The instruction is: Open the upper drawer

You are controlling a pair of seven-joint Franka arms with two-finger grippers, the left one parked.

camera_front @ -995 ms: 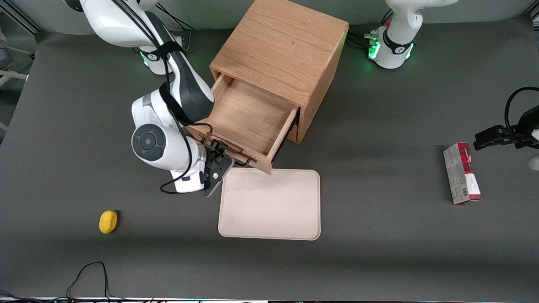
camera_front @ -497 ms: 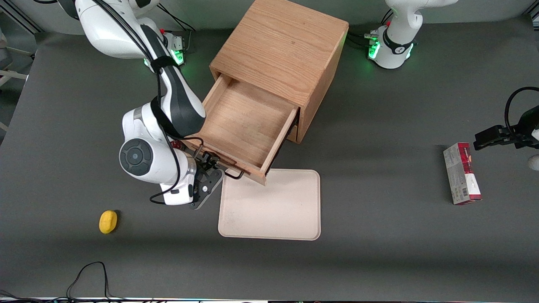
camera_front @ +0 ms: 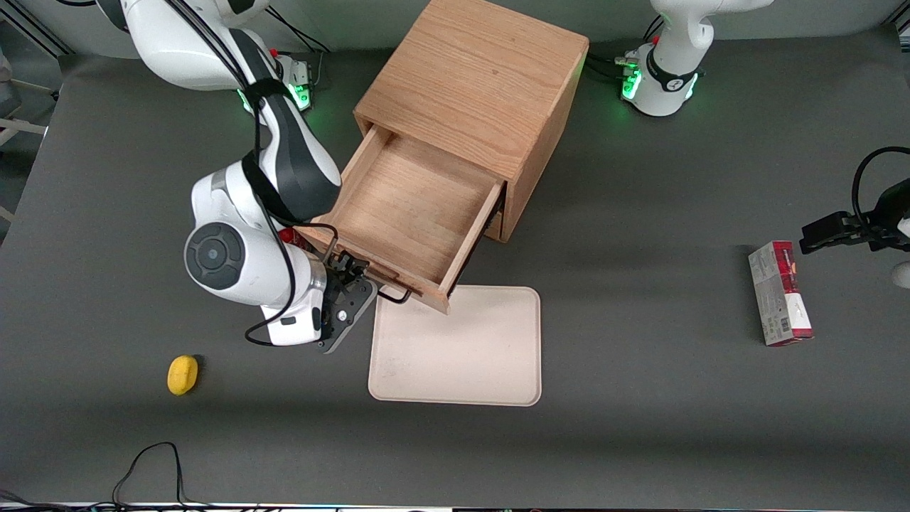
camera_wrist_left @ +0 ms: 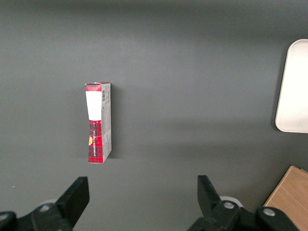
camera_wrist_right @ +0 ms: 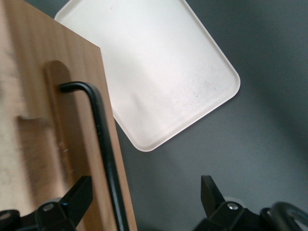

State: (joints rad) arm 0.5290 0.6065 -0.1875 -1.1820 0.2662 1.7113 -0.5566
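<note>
While arm hides it, tool [camera_front: 348, 284] straddles handle [camera_wrist_right: 103, 139].

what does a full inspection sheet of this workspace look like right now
surface: dark grey table mat, flat, no spills seen
job's things: upper drawer of the oak cabinet pulled well out, nothing in it; its black bar handle runs between the gripper's fingers
clutter: beige tray on the mat just in front of the drawer, nothing on it; small yellow object toward the working arm's end; red and white carton toward the parked arm's end
grippers: gripper at the drawer's front, open around the handle
cables: black cable looping at the mat's near edge; cable along the working arm
surroundings: metal frame parts seen past the mat's edges
</note>
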